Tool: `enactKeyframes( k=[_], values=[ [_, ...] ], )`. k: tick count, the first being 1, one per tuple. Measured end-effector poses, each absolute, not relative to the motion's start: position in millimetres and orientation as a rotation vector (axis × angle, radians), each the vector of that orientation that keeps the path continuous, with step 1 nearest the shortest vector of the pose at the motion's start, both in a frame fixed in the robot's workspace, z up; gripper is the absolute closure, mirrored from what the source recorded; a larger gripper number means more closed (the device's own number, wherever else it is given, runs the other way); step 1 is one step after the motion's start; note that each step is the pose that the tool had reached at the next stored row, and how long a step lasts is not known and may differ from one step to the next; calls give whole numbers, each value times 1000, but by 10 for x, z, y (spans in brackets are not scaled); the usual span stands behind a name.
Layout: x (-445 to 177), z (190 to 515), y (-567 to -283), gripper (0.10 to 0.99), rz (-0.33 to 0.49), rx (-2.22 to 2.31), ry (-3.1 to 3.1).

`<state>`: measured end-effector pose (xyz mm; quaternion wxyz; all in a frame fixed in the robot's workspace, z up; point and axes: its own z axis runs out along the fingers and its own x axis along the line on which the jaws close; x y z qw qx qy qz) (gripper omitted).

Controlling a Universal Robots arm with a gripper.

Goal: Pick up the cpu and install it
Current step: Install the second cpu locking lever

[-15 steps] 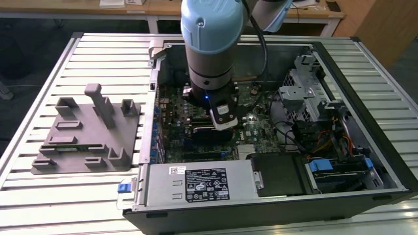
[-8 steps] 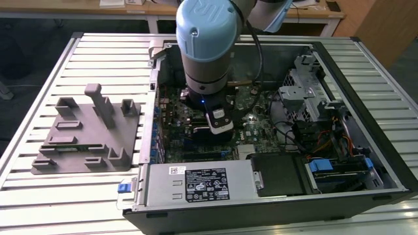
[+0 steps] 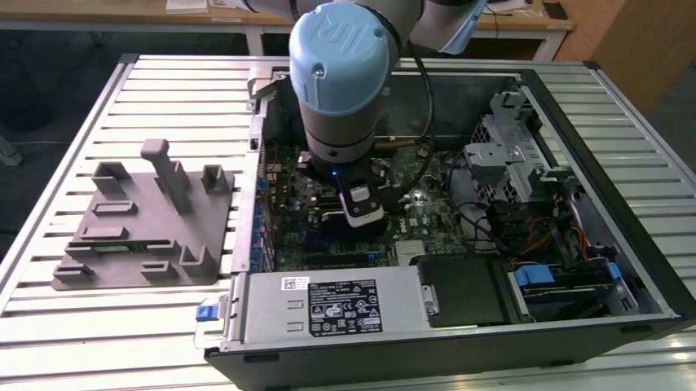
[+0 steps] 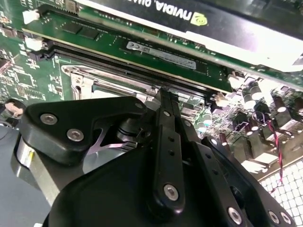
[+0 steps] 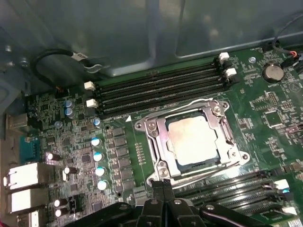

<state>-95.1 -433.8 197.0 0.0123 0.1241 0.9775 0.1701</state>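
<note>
The square, silvery cpu [image 5: 193, 140] lies flat inside the metal socket frame [image 5: 156, 142] on the green motherboard [image 5: 265, 118]. The black end effector [image 5: 164, 183], fingers pressed together and empty, hovers beside that frame.

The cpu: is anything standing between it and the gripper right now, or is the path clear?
Nothing visible stands between them. In the first wrist view the cpu lies flat inside the socket frame, its metal top uncovered, and the gripper sits just outside the frame's edge, with only that edge between them. The memory slots lie beyond the socket.
</note>
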Motion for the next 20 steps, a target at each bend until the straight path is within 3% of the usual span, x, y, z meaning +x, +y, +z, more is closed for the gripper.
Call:
enactKeyframes(
  k=[20],
  values=[
    [-1032, 1871, -4239, 980, 539, 387, 3046]
  ],
)
